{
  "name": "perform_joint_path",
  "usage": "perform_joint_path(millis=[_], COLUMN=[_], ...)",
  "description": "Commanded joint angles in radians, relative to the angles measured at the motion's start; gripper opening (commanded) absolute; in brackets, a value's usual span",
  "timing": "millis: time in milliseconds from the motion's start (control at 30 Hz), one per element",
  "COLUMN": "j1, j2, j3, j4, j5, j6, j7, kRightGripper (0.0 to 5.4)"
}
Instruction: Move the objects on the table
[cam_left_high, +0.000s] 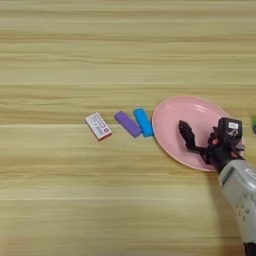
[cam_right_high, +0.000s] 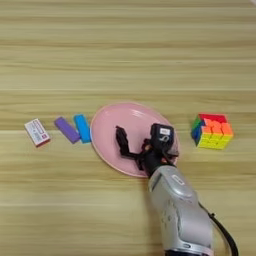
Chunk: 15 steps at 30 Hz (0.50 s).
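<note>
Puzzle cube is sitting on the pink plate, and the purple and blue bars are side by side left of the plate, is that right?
Not quite. The puzzle cube sits on the bare table, right of the pink plate and apart from it, as the right eye view shows. The purple bar and blue bar do lie left of the plate.

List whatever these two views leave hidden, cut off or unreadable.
- Print on the white-and-red box: too small to read in either view.
- Puzzle cube: whole in the right eye view; in the left eye view only a sliver shows at the right edge.
- Pink plate: its near right part is covered by the tool and forearm.
- Whether the tool touches the plate: cannot be told from above.
</note>
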Motion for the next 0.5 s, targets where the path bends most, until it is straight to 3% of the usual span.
perform_joint_path(millis=[33, 500], j1=[-0.048, -0.077], j2=[-0.033, -0.062], j3=[-0.021, -0.083], j4=[-0.003, 0.075], j5=[-0.019, -0.046], j6=[-0.017, -0.078], j7=[-0.020, -0.031], kRightGripper=[5.38, 5.38])
